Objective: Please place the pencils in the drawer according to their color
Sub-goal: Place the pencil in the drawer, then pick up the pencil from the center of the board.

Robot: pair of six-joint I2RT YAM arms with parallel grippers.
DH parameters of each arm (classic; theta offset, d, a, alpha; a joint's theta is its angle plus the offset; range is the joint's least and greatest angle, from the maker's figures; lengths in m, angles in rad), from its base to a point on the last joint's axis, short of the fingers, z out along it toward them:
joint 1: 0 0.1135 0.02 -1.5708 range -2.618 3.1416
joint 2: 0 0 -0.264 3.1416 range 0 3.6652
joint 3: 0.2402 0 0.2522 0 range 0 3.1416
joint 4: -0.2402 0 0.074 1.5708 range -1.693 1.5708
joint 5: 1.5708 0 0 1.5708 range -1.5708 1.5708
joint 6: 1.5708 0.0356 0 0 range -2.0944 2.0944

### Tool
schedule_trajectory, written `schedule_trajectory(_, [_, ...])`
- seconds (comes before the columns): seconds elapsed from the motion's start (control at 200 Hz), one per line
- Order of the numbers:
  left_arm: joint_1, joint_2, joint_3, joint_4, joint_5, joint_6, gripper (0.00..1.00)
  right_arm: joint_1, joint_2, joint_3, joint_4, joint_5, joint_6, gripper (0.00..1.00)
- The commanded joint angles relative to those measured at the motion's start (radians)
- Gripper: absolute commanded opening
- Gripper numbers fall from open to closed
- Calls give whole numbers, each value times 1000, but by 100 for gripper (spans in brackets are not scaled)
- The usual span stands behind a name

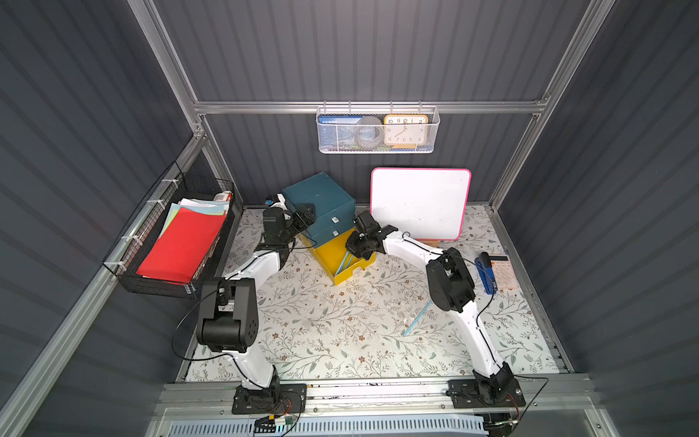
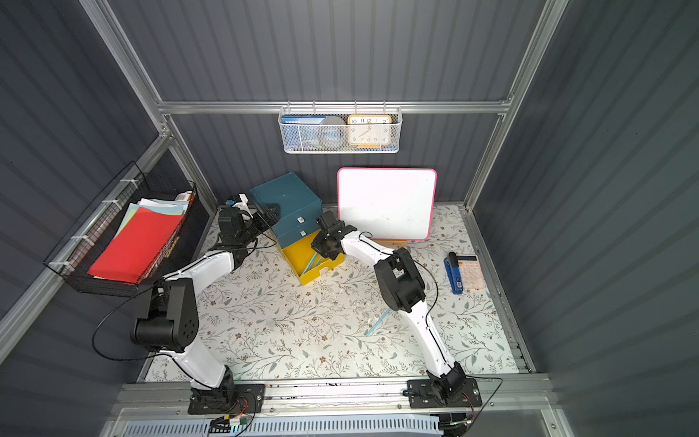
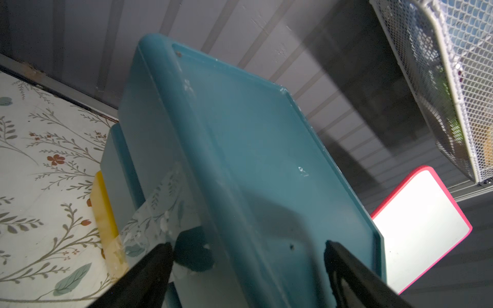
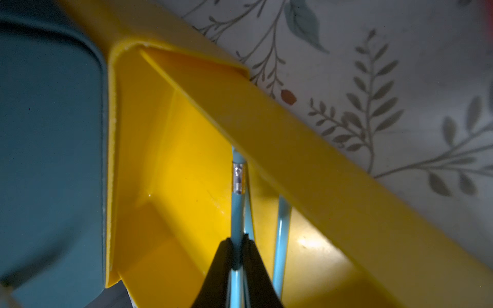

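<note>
A teal cabinet [image 1: 317, 196] [image 2: 287, 196] [image 3: 253, 146] stands at the back with its yellow bottom drawer [image 1: 329, 257] [image 2: 299, 257] [image 4: 173, 160] pulled out. Light blue pencils [image 1: 346, 261] [image 4: 281, 240] lie in that drawer. My right gripper [image 1: 357, 251] [image 2: 327, 246] [image 4: 237, 240] hangs low inside the drawer, shut on another light blue pencil [image 4: 237, 213] with a silver ferrule. A further light blue pencil [image 1: 418, 318] [image 2: 378, 321] lies on the mat, partly under my right arm. My left gripper [image 1: 306, 217] [image 2: 270, 213] [image 3: 248, 245] is open, its jaws straddling the cabinet's top left edge.
A pink-rimmed whiteboard [image 1: 420, 202] leans on the back wall beside the cabinet. A blue stapler [image 1: 486, 274] and a calculator [image 1: 505, 272] lie at the right. A black wire basket [image 1: 177, 242] of papers hangs on the left wall, a white mesh basket [image 1: 376, 130] on the back wall.
</note>
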Motion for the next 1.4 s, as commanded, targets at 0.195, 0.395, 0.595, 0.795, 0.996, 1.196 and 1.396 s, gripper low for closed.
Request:
schedule_trajectory(0.195, [-8, -14, 3, -52, 27, 32, 93, -4, -49, 27, -29, 8, -58, 32])
schedule_trajectory(0.395, [-9, -18, 4, -52, 26, 36, 93, 1, -157, -53, -26, 13, -106, 32])
schedule_trajectory(0.595, [-9, -16, -2, -48, 27, 34, 93, 7, -307, -211, -2, 42, -119, 32])
schedule_trajectory(0.795, [-9, -17, -12, -34, 30, 25, 92, 6, -508, -465, -18, 163, -93, 32])
schedule_trajectory(0.996, [-8, -17, -16, -26, 35, 24, 92, 1, -688, -698, -134, 305, -62, 33])
schedule_trajectory(1.196, [-8, -18, -20, -17, 40, 21, 92, -27, -815, -907, -204, 352, -33, 33])
schedule_trajectory(1.396, [-8, -17, -21, -15, 45, 19, 92, -63, -899, -1040, -238, 378, -15, 34])
